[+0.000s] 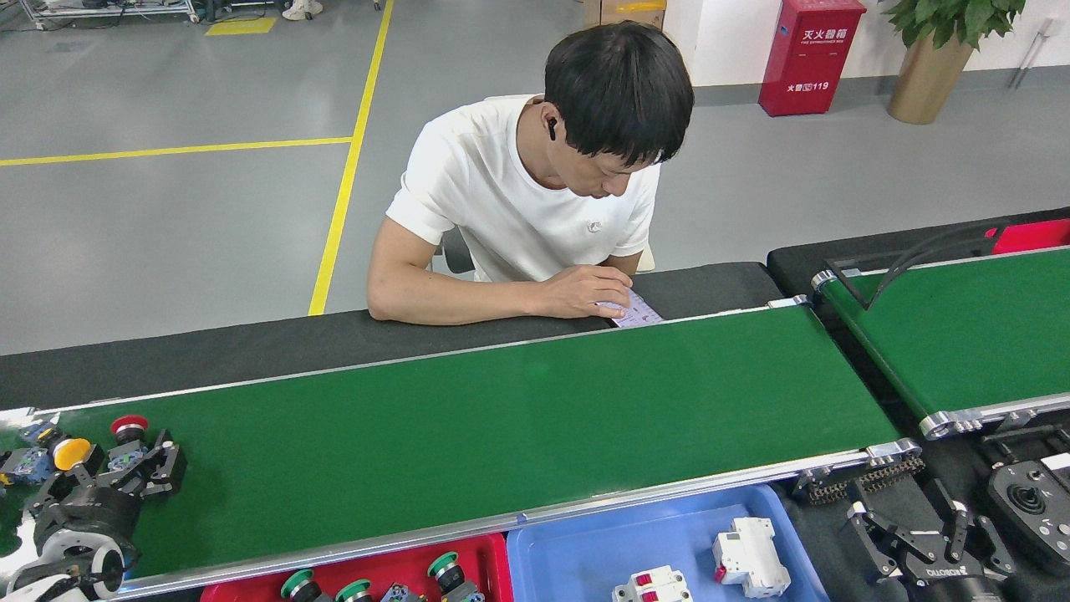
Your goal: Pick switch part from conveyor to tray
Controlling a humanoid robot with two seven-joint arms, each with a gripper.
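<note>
Left fingers (159,468) flanking upright red-capped switch part (128,443).

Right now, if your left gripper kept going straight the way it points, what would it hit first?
Probably the red-capped switch part: my left gripper points up-belt with open fingers around its grey-blue base on the conveyor. Whether it already touches is unclear from this view.

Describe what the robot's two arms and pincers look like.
Left pincer: black linkage fingers on a dark cylindrical wrist, with a white and grey arm segment behind it. Right pincer: the same black linkage fingers, with white lettering on its black base. A black cable is visible over the right-hand conveyor.
</note>
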